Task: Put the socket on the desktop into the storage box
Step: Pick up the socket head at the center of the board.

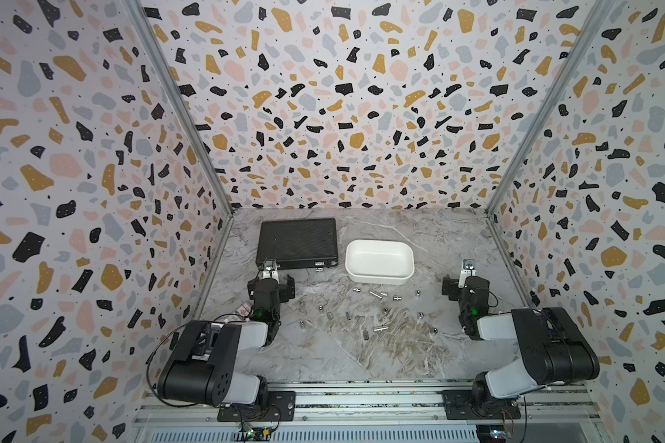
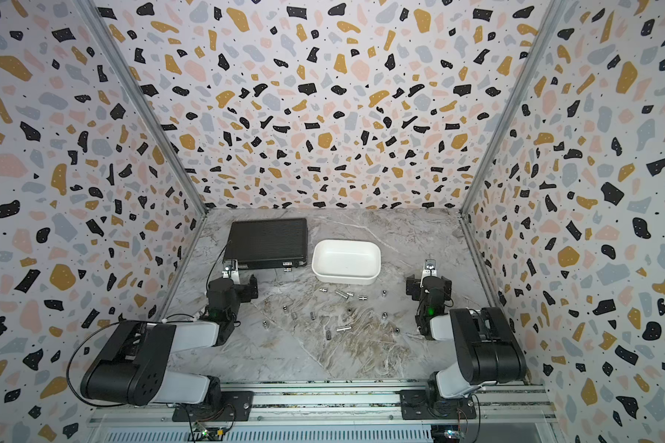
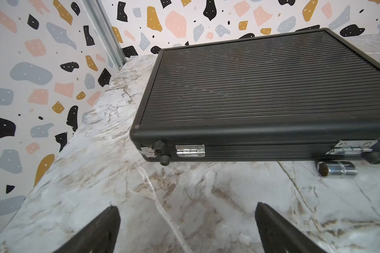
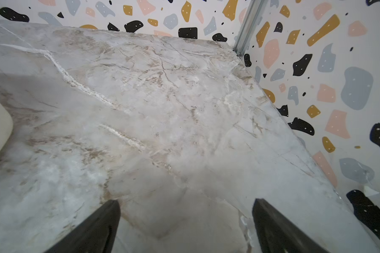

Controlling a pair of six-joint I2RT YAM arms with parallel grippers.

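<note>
Several sockets (image 1: pixel 381 328) look hard, slick, roll-prone; I pinch across the barrel; left gripper (image 3: pixel 185 210) and right gripper (image 4: pixel 185 206) jaws wide, empty.

The worktop (image 1: pixel 323 356) is grey-white marble with brownish veining. At the centre of a top view, the storage box (image 1: pixel 379 264) is plain glossy white. Left of it, the case (image 1: pixel 297 242) is black and finely ribbed. The scattered sockets (image 1: pixel 380 328) are shiny silver. The walls (image 1: pixel 342 96) show black, mustard, pink and blue-grey terrazzo flecks on white.
</note>
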